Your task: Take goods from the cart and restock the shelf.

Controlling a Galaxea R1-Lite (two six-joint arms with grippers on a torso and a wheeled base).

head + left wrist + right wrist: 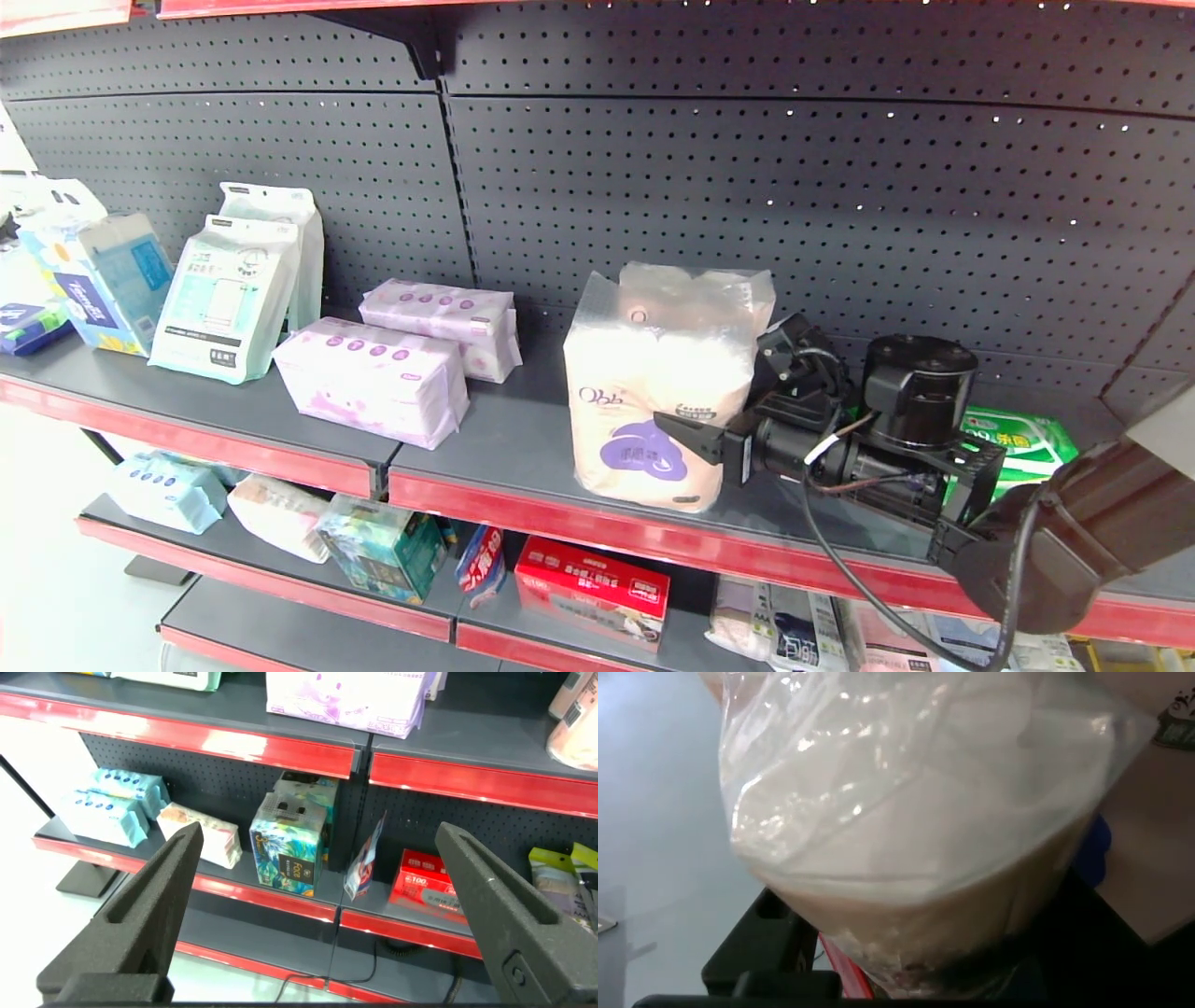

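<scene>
Head view: the pack of toilet rolls (653, 373) stands upright near the front edge of the upper shelf (523, 439). The right pincer (724, 387) comes in from the pack's right and pinches that side of it. One dark finger (691, 437) lies across the pack's front face and the other sits behind its right rear corner. Two purple tissue packs (373, 378) lie to the left of the pack, well apart from it, and white and teal pouches (224, 299) stand farther left. A green packet (1022, 443) lies to the pack's right, behind the arm. A red box (593, 583) sits on the shelf below the pack.

Left wrist view: the left pincer (318, 831) is spread wide with nothing between its fingers (140, 905). Beyond it, on the shelf below the pack's, stand a green and blue box (291, 831), a red box (430, 882) and blue tissue packs (112, 803).

Right wrist view: the pack's clear wrapping (915, 831) sits close up, with a dark finger (757, 952) beside it.
</scene>
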